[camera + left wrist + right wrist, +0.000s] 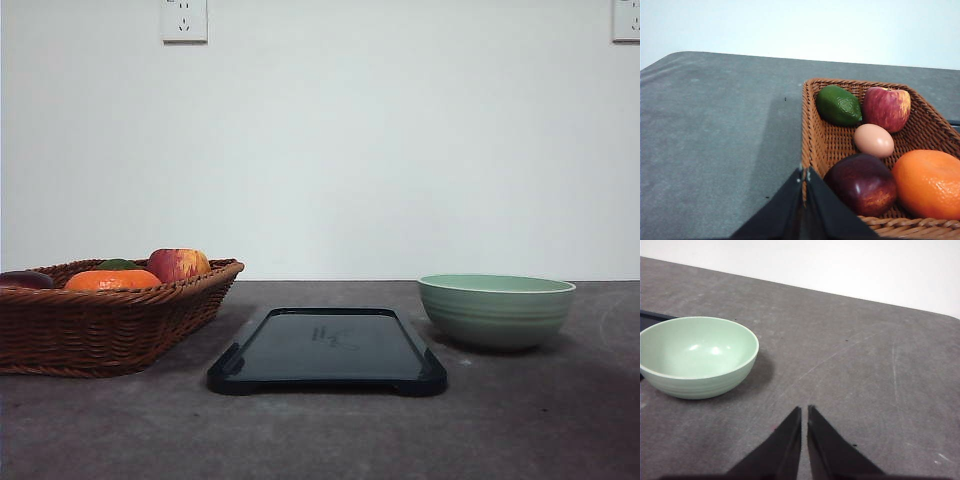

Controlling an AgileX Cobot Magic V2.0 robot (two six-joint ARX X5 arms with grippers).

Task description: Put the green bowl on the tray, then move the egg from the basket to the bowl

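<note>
Bowl (496,310) stands on the table (320,430) beside the tray (327,350). Egg (873,140) lies in the basket (816,135). Left gripper (804,176) and right gripper (804,412): fingers nearly together, holding nothing.

A grey bench (330,430) carries three things. The basket (100,325) sits left, the tray (327,352) centre, the green bowl (495,310) right.

Table (320,430): matt grey, faintly scuffed. Basket (100,325): brown woven wicker, rough, braided rim. Tray (327,350): glossy black, mirror-like. Green bowl (496,311): glazed ceramic, ridged, soft sheen. Egg (873,140): smooth, matt. My claws (804,176) (804,412): matt black
</note>
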